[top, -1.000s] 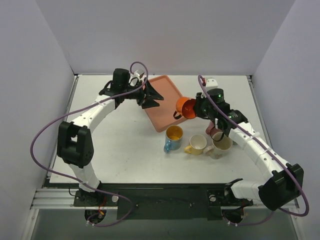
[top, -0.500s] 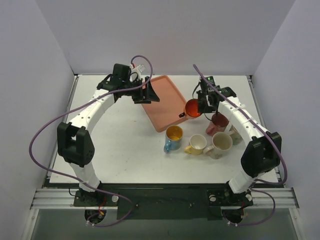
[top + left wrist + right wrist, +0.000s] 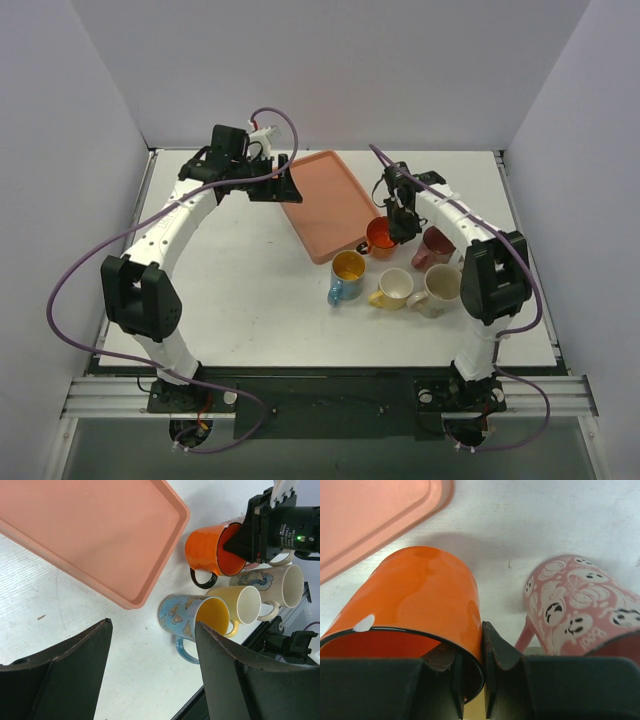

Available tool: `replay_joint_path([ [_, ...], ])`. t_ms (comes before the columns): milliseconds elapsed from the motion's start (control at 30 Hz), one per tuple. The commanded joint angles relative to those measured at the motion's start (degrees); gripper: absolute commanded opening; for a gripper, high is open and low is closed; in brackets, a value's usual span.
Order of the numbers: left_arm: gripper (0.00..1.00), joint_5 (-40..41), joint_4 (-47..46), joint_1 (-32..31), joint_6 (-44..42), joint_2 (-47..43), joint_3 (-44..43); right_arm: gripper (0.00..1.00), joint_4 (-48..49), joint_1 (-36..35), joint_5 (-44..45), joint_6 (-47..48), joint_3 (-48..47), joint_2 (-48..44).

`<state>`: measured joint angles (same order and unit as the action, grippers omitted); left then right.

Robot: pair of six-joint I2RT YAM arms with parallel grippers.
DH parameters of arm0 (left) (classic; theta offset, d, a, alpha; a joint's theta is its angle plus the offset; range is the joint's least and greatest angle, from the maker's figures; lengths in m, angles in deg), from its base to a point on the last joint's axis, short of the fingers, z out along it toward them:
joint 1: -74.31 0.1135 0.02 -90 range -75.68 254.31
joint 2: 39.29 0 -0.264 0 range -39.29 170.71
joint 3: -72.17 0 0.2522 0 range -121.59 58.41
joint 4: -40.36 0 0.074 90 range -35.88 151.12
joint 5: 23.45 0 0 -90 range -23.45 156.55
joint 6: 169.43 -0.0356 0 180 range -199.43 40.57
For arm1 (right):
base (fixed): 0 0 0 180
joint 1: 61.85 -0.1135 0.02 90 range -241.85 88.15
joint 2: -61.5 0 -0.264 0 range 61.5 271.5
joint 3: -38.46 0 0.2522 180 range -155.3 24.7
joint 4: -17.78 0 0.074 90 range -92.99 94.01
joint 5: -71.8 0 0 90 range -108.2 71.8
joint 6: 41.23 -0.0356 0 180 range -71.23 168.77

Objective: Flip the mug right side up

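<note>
Right of the table's (image 3: 240,290) middle, roughly halfway between its far and near edges, we see the orange mug (image 3: 381,237) pinched in the right gripper (image 3: 400,222). From the right wrist we see the gripper (image 3: 481,645) clamped on the mug's (image 3: 415,595) wall at the rim, one finger inside the mouth and one outside. The mug (image 3: 207,550) is tilted, not upright, its mouth turned toward the right edge and its black handle toward the left edge (we cannot tell whether it touches the tabletop). It sits just beside the near right corner of the salmon tray (image 3: 320,200), which lies askew toward the far edge. A pink mug (image 3: 436,243) with printed faces is just beside it on the right-edge side. Nearer the near edge three mugs stand upright in a row: a blue butterfly mug (image 3: 345,275), a yellow mug (image 3: 395,288) and a beige mug (image 3: 443,285). Over the far left part of the table, at the tray's (image 3: 90,525) left rim, the left gripper (image 3: 283,190) hangs with its fingers (image 3: 65,665) spread wide and nothing between them.
</note>
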<state>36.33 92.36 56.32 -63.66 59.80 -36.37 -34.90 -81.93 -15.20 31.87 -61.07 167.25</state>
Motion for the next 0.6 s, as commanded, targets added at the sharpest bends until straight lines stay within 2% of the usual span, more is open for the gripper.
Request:
replay_joint_path([
  [0,0.77,0.6,0.0,0.5,-1.6,-2.8,-0.1,0.0,-1.9,1.4,-0.4,-0.8,-3.4,2.3],
  [267,0.77,0.4,-0.4,0.9,-1.8,-2.8,0.0,0.02,-2.1,1.7,-1.1,-0.3,-4.8,6.1],
  [333,0.77,0.5,-0.6,1.0,-1.6,-2.8,0.0,0.11,-2.0,1.7,-0.9,-0.3,-4.8,6.7],
  [400,0.77,0.4,-0.7,1.1,-1.6,-2.9,-0.1,0.26,-2.1,1.8,-0.7,-0.3,-4.7,6.6],
  [567,0.77,-0.4,-0.7,1.1,-1.7,-2.8,-0.2,0.36,-3.0,1.9,1.0,1.0,-6.5,4.8],
])
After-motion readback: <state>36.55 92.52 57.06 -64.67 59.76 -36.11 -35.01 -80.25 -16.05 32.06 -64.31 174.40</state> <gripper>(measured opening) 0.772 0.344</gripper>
